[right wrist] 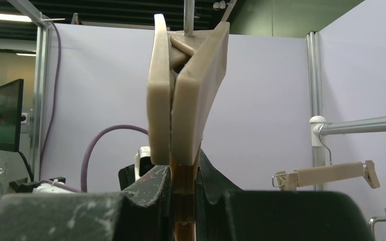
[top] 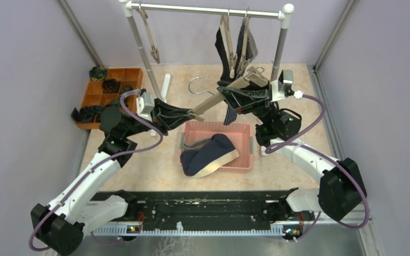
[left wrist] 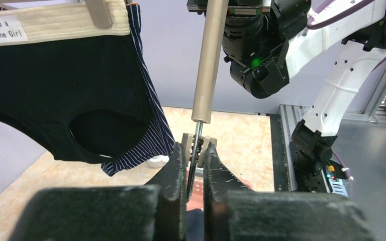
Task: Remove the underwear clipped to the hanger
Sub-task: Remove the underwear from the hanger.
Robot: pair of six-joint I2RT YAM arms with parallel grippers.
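Note:
A tan clip hanger (top: 211,102) is held tilted above the pink basket (top: 219,124), with no cloth on it. My left gripper (top: 184,113) is shut on the clip (left wrist: 198,145) at its left end. My right gripper (top: 227,92) is shut on the bar near its other end. The black underwear (left wrist: 40,90) with a cream waistband and the navy white-striped underwear (left wrist: 156,135) hang clipped on hangers on the rack (top: 225,45), behind the held hanger. The plain navy underwear (top: 208,152) and the grey-white striped one (top: 192,145) lie in the basket.
The rack rod (top: 208,9) spans the back on two posts (top: 280,48). An empty clip hanger (top: 152,42) hangs at its left end. An orange tray (top: 118,74) with dark rolled bundles sits at back left. Grey walls close in both sides.

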